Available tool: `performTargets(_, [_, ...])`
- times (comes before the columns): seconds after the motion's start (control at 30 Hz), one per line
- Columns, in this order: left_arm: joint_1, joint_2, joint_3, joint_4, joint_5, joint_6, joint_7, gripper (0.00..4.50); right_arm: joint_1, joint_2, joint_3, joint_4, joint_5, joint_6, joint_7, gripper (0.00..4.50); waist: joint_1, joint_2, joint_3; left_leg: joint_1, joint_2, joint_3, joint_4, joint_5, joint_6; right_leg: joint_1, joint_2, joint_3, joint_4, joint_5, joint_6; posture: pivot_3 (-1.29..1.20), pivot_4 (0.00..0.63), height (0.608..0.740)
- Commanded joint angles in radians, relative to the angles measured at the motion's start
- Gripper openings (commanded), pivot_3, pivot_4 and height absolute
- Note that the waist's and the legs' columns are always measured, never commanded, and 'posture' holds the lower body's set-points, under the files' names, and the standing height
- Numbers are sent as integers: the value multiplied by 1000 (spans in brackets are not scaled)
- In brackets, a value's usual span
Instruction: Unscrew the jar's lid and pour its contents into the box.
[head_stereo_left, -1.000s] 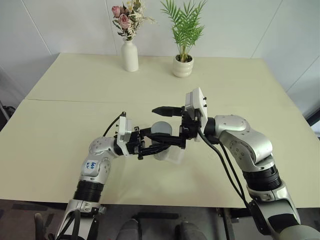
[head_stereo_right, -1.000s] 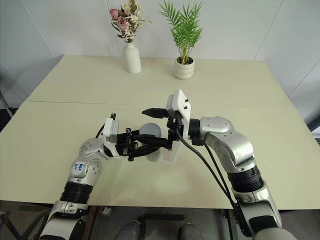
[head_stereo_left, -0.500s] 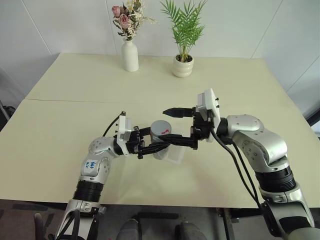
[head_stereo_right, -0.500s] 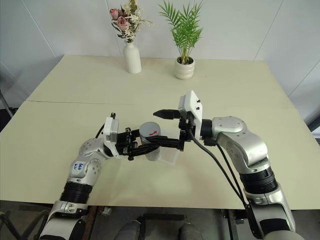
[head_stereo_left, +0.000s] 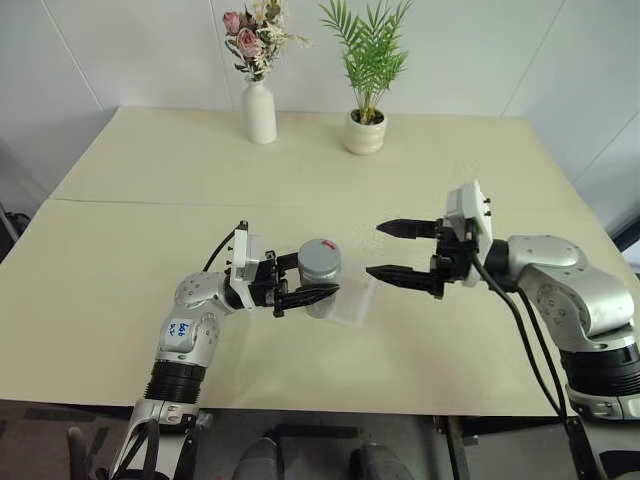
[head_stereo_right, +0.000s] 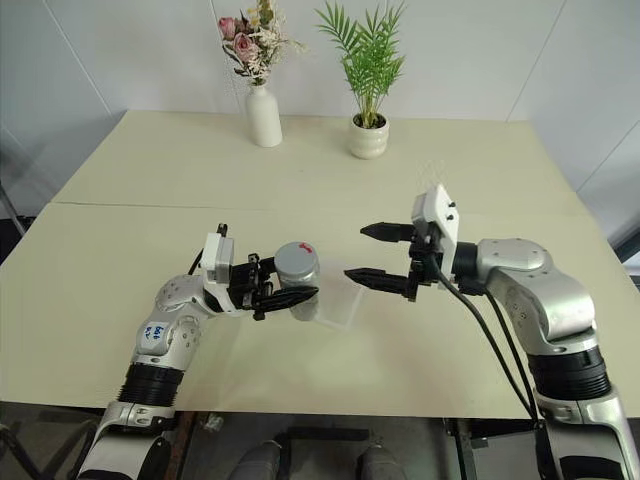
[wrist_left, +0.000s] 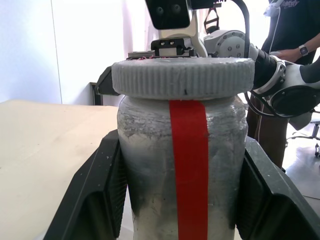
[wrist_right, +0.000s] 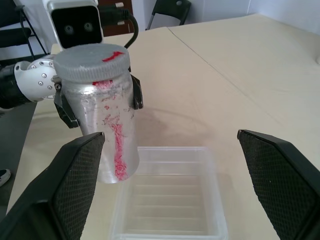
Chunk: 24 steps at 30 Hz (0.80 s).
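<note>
The jar (head_stereo_left: 318, 283) is small and silvery-grey, with a red streak down its side (wrist_left: 187, 170). My left gripper (head_stereo_left: 312, 284) is shut on its body and holds it upright just above the table. The greyish-white lid (head_stereo_left: 319, 255) with a red mark sits on top of the jar. The clear shallow box (head_stereo_left: 352, 302) lies on the table right beside the jar, on its right. My right gripper (head_stereo_left: 375, 250) hangs open to the right of the jar and box, pointing at them, with nothing between its fingers (wrist_right: 75, 185).
A white vase of flowers (head_stereo_left: 260, 110) and a white pot with a green plant (head_stereo_left: 365, 132) stand at the table's far edge. A seam crosses the beige table (head_stereo_left: 120, 250). A person (wrist_left: 295, 50) stands beyond the table in the left wrist view.
My right gripper has drawn back to the right, away from the lid, staying open. The lid stays on the jar. The left gripper and jar have not moved.
</note>
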<state>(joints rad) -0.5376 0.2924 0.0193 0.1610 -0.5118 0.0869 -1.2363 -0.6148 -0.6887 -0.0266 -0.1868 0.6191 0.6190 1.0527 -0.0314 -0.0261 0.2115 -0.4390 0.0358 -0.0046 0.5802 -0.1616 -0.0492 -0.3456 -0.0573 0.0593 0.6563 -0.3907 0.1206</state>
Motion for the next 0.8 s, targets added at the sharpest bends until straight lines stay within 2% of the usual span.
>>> performTargets(0.03, [-9,-1,2,-33,-22,-13,-7,2396,-38,1,-31,-29,48,11,12,4483,0,0,0,0,0,0,0,0,0,0,0,0,0,0,0,0,150,740])
performTargets(0.13, [-9,0,2,-33,-22,-13,-8,2396,-61,23,-26,-51,72,27,-4,4483,1,0,0,0,0,0,0,0,0,0,0,0,0,0,0,0,150,740])
performTargets(0.4, [-9,-1,2,-27,-21,-16,-11,2396,-137,148,97,-113,46,74,-101,4483,2,0,0,-1,0,0,0,0,0,0,0,0,0,0,0,0,150,740])
performTargets(0.8, [-6,-2,1,-28,-22,-13,-13,2396,-162,226,189,-86,-36,64,-151,4483,1,0,0,-1,0,0,0,0,0,0,-1,0,0,0,0,0,150,740])
